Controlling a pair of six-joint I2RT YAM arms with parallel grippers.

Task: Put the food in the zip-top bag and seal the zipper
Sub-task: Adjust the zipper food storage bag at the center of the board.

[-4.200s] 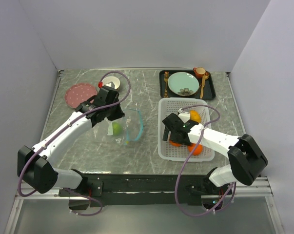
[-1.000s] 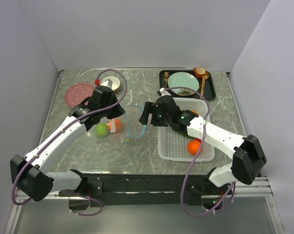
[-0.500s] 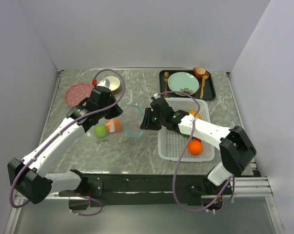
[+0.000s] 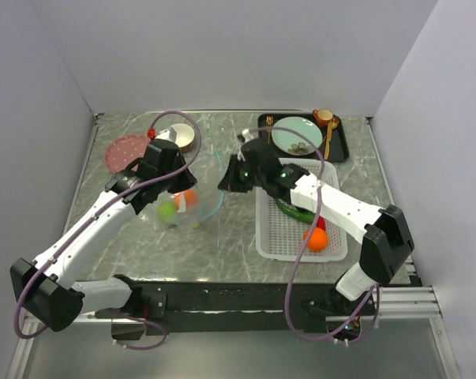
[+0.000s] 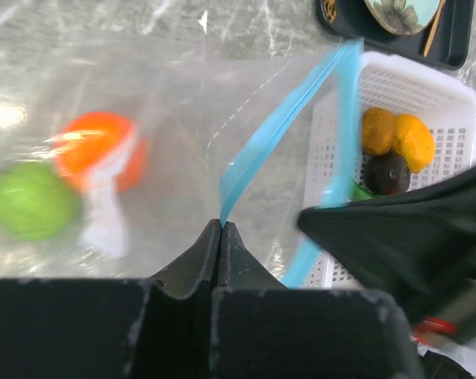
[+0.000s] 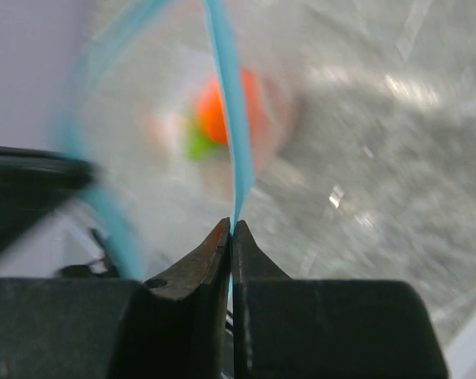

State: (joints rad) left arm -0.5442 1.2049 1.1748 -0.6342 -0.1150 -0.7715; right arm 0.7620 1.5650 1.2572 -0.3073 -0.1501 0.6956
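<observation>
A flat clear plastic zip-top bag [image 4: 192, 207] hangs between two robot arms over the middle of the grey marble tabletop [image 4: 222, 246]. From above the plastic is blurred, and both sets of fingertips show past the wrists.

The wrist cameras show the grip. The left gripper [image 5: 222, 227] is pinched tight on the thin teal-blue zipper strip [image 5: 289, 114]. The right gripper [image 6: 231, 227] is pinched tight on another stretch of it, with the two lips parted.

Inside the bag lie a small toy orange [image 5: 95, 154] and a green toy apple [image 5: 28, 201], both smeared.

A white mesh basket [image 4: 263, 237] sits toward the tabletop's right edge. From above it shows a long green pepper [image 4: 294, 211], a sliver of red chili [image 4: 322, 223] and a second orange [image 4: 316, 239]. The right arm covers the basket's far end. Only the left wrist view shows what lies there: a yellow-brown fruit [image 5: 377, 130], a yellow-orange fruit [image 5: 415, 142] and a dark round one [image 5: 387, 174].
</observation>
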